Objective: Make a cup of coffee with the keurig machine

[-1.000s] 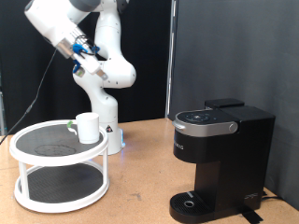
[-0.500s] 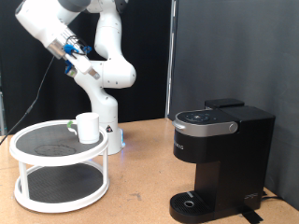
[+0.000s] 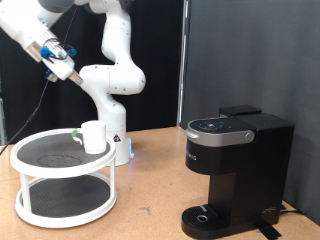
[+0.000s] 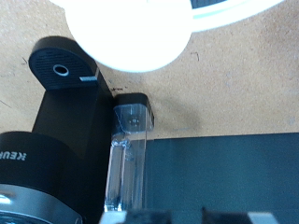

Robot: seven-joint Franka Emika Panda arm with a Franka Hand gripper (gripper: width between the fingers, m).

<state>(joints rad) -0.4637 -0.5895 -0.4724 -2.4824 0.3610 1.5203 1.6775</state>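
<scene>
While the gripper (image 3: pixel 62 72) hangs high above the two-tier rack (image 3: pixel 30 158), whether its fingers are apart cannot be told. The cup (image 3: pixel 94 136) stands on the rack's upper shelf, well apart from the coffee machine (image 3: pixel 235 170) on the bench (image 3: pixel 150 190); a level descent onto the cup is advised.

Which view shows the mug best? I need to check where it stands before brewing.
The exterior view: the mug stands upright on the top tier of the white rack, far from the Keurig. The wrist view shows it only as a cropped white round shape from above, so its place is hard to judge there.
</scene>
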